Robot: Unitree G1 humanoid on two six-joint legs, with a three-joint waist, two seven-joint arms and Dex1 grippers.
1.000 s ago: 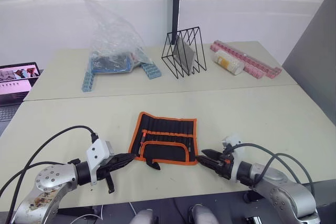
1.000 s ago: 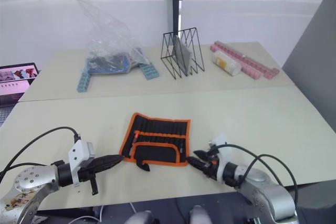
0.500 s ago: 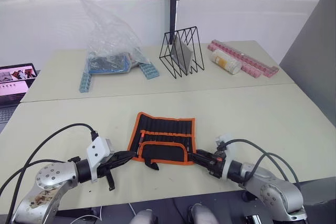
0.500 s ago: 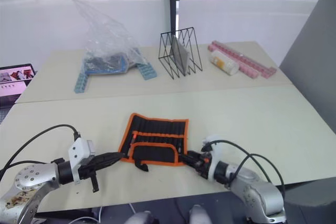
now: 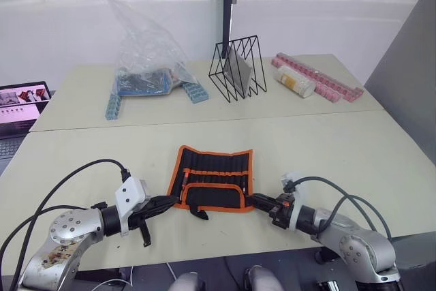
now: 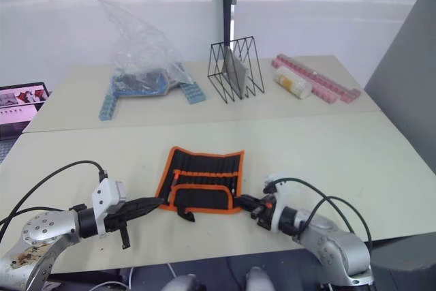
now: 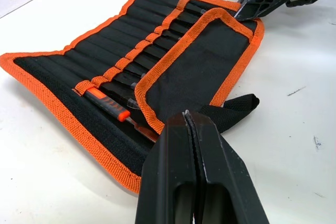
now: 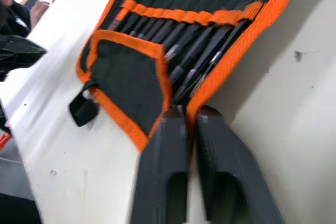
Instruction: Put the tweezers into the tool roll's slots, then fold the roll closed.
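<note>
- Tool roll (image 5: 214,178) lies open on the counter (image 5: 340,148).
- Left end effector (image 7: 188,116) pressed together at its near-left edge.
- Right end effector (image 8: 188,111) clamps the roll's orange right edge.

No legible txt, labels, brands or nos. anywhere. Laptop screen (image 5: 24,97) at far left shows pics only, any writing there too small to read.

On the far table (image 5: 320,103), a black wire rack (image 5: 238,68) stands between a clear plastic bag (image 5: 145,52) with blue blocks (image 5: 195,91) and pink strips (image 5: 320,84); a laptop (image 5: 22,108) sits well off to the left of the bag.
</note>
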